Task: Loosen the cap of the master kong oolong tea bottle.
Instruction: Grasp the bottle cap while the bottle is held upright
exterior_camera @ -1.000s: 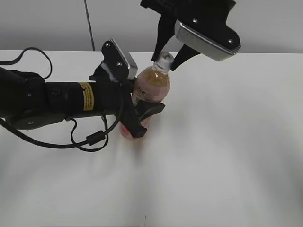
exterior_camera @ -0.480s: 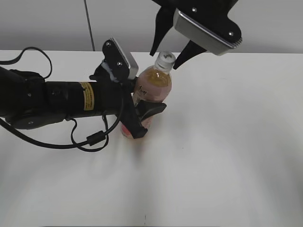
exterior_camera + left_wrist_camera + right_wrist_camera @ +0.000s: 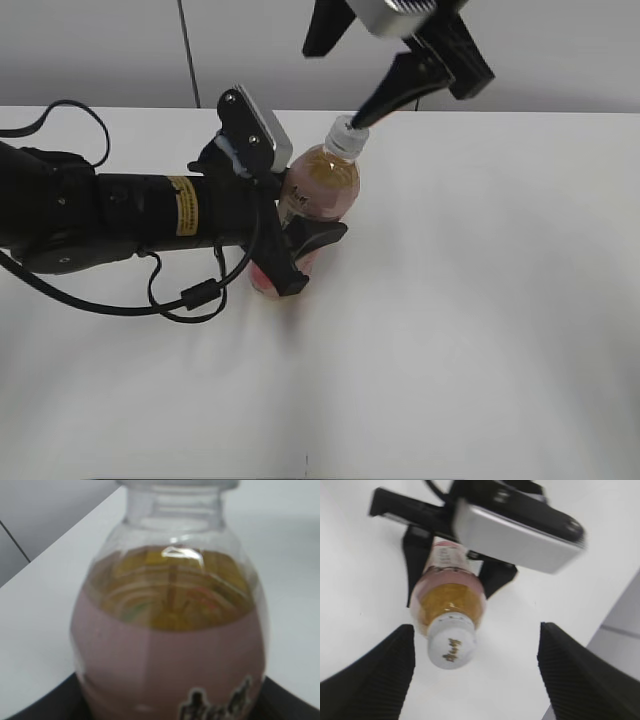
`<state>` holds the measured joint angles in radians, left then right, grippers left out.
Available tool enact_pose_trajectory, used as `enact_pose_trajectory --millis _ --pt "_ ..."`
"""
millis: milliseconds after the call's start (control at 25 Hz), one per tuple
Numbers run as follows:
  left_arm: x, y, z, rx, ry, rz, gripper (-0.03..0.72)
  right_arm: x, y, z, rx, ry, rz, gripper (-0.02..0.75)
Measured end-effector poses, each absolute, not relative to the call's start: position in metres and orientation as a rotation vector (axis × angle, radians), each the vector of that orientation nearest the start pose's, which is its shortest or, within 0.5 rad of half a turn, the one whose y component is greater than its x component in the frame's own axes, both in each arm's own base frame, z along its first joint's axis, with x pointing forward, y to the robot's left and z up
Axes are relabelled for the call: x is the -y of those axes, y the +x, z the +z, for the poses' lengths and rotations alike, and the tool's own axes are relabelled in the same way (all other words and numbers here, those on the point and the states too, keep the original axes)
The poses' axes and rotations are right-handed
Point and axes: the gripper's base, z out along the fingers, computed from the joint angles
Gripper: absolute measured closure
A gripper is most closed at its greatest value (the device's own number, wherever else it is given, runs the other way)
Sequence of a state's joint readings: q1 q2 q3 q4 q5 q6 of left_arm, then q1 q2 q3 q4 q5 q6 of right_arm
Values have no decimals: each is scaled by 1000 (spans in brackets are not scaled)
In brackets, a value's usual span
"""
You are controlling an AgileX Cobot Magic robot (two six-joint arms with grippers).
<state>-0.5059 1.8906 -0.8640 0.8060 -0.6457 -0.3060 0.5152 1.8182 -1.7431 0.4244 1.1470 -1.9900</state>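
Observation:
The master kong oolong tea bottle (image 3: pixel 318 190) is held tilted over the white table (image 3: pixel 480 300), amber tea above a pink label. Its white cap (image 3: pixel 348 134) is on. My left gripper (image 3: pixel 300 250) is shut on the bottle's body; in the left wrist view the bottle (image 3: pixel 170 630) fills the frame between the dark fingers. My right gripper (image 3: pixel 340 70) is open above the cap, one fingertip close beside it. In the right wrist view the cap (image 3: pixel 452 649) with its dark mark sits near the left finger of the wide-open jaws (image 3: pixel 476 670), and the bottle (image 3: pixel 449 595) shows above it in the frame.
The left arm (image 3: pixel 110 215) lies across the table's left side with a black cable (image 3: pixel 195 295) looping under it. A grey wall (image 3: pixel 560 50) rises behind the table's far edge.
My right gripper has risen off the cap and turned, with its jaws now open above it. The bottle and left gripper have stayed put.

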Motion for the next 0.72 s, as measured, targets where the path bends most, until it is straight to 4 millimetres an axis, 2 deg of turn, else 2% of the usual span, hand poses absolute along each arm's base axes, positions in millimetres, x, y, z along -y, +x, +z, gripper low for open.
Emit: enact_pose_trajectory --millis 120,240,360,480,560,720 --pt "211 300 153 -1683 1121 -528 288 -226 334 354 -1263 -2051 63 160" --pt "211 300 153 -1682 1122 -528 288 -227 343 367 -1650 -1608 207 160" --pt "211 300 153 -1683 1123 -527 288 -221 342 366 -2087 -1171 382 160" --pt "211 300 153 -1683 1123 -527 288 -208 334 355 -2509 -785 424 160" --pt "211 300 153 -1683 1123 -527 288 -204 331 350 -2653 -604 428 161" --pt "211 300 153 -1680 1122 -529 288 -207 332 342 -2779 -304 502 172"
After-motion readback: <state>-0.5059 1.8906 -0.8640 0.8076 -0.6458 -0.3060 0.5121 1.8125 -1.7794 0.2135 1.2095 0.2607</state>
